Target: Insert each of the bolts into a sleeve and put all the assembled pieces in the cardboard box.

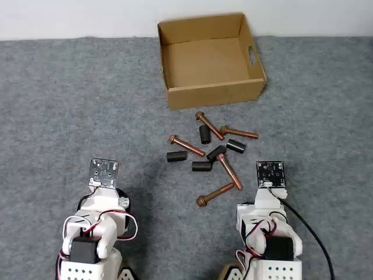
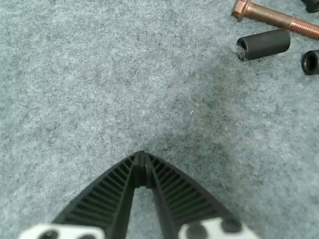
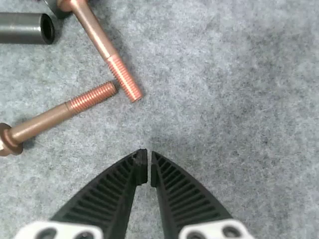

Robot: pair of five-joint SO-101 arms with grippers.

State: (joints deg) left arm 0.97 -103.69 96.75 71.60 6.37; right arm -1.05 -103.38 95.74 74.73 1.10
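High view: bolts [image 1: 187, 146], sleeves [image 1: 201, 165] loose on carpet [image 1: 58, 105] near cardboard box [image 1: 213, 94]; left tool [image 2: 144, 158], right tool [image 3: 147, 160] closed, empty.

The bolts [image 1: 187, 146] are copper, sleeves [image 1: 176, 156] black, cardboard box [image 1: 215, 94] brown

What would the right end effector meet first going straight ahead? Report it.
Probably bare carpet: the right end effector points just past the threaded tips of two bolts, narrowly missing them. Depth is unclear.
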